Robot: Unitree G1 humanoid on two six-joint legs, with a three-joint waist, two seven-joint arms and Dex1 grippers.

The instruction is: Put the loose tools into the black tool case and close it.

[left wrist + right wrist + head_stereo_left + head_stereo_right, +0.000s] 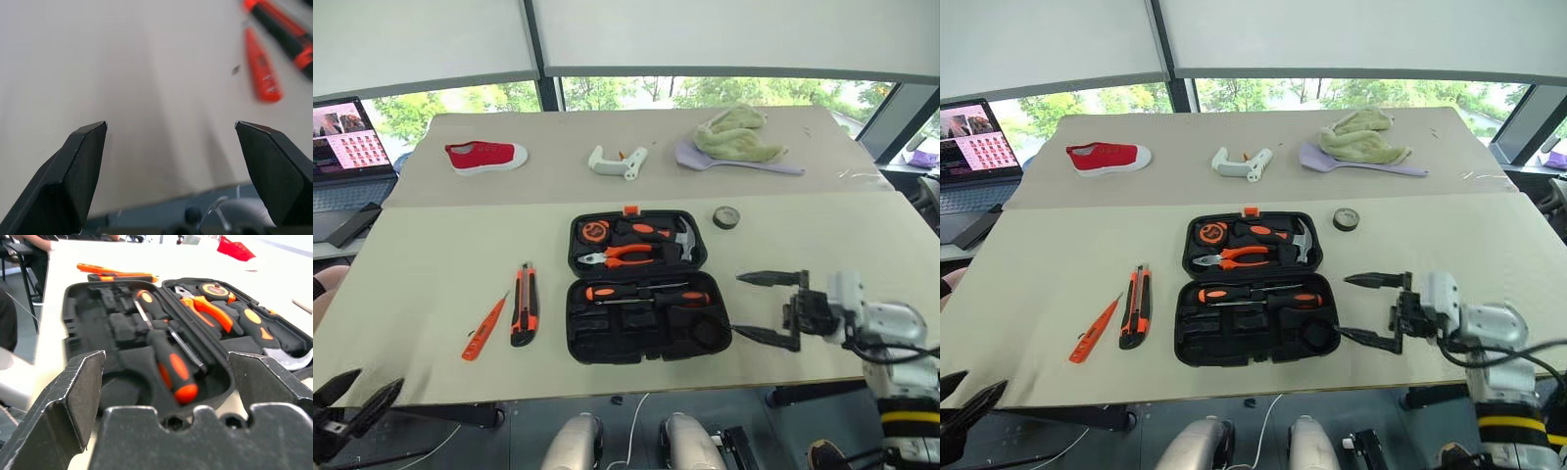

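With two screwdrivers [646, 292] seated in the open tool case [641, 284] just ahead of the empty, spread right gripper [766, 308], loading continues; next, the empty, wide-open left gripper [352, 406] should take the orange tester screwdriver [525, 304] lying ahead of it.

Bright daylight from the windows [705, 93] at 12 o'clock behind the half-drawn white blinds [724, 34], even and soft on the beige table [431, 264]; shadows faint, no harsh glare, head views sharp with mild bowing at the edges. Left wrist view soft throughout; the orange tester screwdriver [261, 68] at 1 o'clock smeared, near black fingers [73, 171] crisper; right wrist view focused mid-depth on the black tool case [122, 333], the red shoe [234, 248] at 1 o'clock blown out and hazy.
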